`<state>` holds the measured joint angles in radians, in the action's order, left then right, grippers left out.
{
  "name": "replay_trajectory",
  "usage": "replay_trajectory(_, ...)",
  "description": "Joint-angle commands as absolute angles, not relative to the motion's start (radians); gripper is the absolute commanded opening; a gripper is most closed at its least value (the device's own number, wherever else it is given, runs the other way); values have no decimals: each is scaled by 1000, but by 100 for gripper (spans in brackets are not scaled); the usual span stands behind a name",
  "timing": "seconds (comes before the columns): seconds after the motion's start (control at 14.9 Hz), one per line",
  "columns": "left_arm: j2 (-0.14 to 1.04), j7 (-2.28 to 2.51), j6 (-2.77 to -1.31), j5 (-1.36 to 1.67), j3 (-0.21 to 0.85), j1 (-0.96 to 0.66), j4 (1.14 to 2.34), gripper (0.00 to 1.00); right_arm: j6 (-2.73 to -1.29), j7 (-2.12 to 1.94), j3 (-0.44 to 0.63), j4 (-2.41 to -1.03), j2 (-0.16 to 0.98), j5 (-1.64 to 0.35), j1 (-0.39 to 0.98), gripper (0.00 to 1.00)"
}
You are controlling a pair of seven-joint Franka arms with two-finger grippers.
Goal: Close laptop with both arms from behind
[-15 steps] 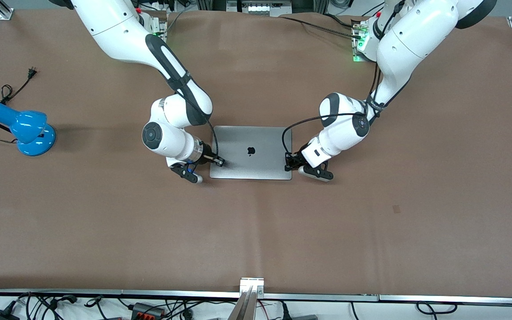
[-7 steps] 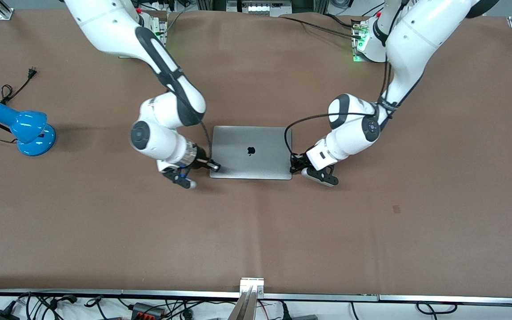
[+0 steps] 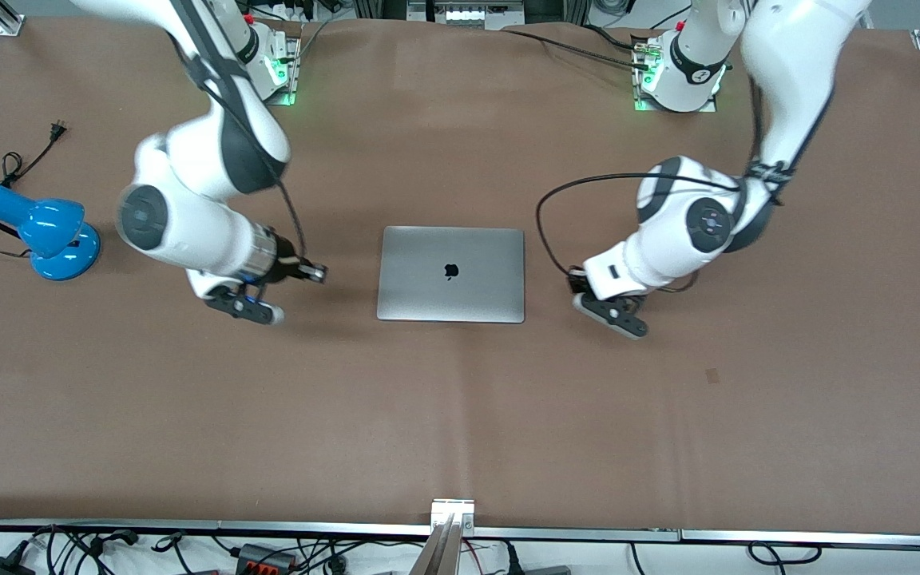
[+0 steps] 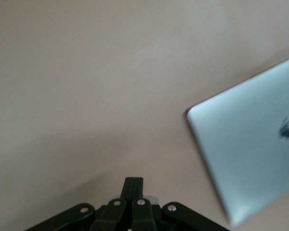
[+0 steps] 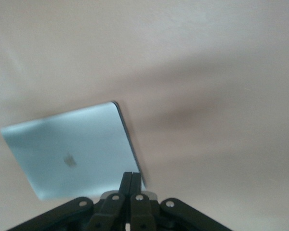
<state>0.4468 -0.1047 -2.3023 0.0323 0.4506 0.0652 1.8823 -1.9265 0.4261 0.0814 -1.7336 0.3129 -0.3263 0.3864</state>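
The silver-grey laptop [image 3: 450, 273] lies closed and flat at the middle of the table, its black logo facing up. My right gripper [image 3: 319, 274] is shut and holds nothing. It hangs well above the brown cover, apart from the laptop's edge toward the right arm's end. My left gripper [image 3: 575, 280] is also shut and empty, apart from the laptop's edge toward the left arm's end. The left wrist view shows the laptop [image 4: 250, 159] off to one side of the shut gripper [image 4: 133, 180]. In the right wrist view the laptop [image 5: 72, 149] lies just past the shut gripper [image 5: 131, 175].
A blue desk lamp [image 3: 37, 231] with a black cord [image 3: 29, 156] lies at the right arm's end of the table. The brown table cover [image 3: 460, 415] stretches bare toward the front camera. A metal bracket [image 3: 452, 511] sits at the table's front edge.
Both grippers have pulled away from the laptop's side edges, each toward its own arm's end of the table. The laptop has stayed closed and still.
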Motion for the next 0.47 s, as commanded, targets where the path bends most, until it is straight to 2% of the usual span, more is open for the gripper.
replay_trajectory(0.0, 423, -115, -1998, -73, 445, 84, 1725, 1, -1801, 300, 167, -1747, 226, -282, 394, 0)
replay_trajectory(0.34, 420, -123, -1665, -117, 445, 141, 1522, 1, -1692, 137, 265, -1744, 115, -123, 394, 0)
replay_trajectory(0.4, 419, -123, -1602, -144, 446, 150, 1470, 5, -1677, 102, 282, -1737, 103, -97, 394, 0)
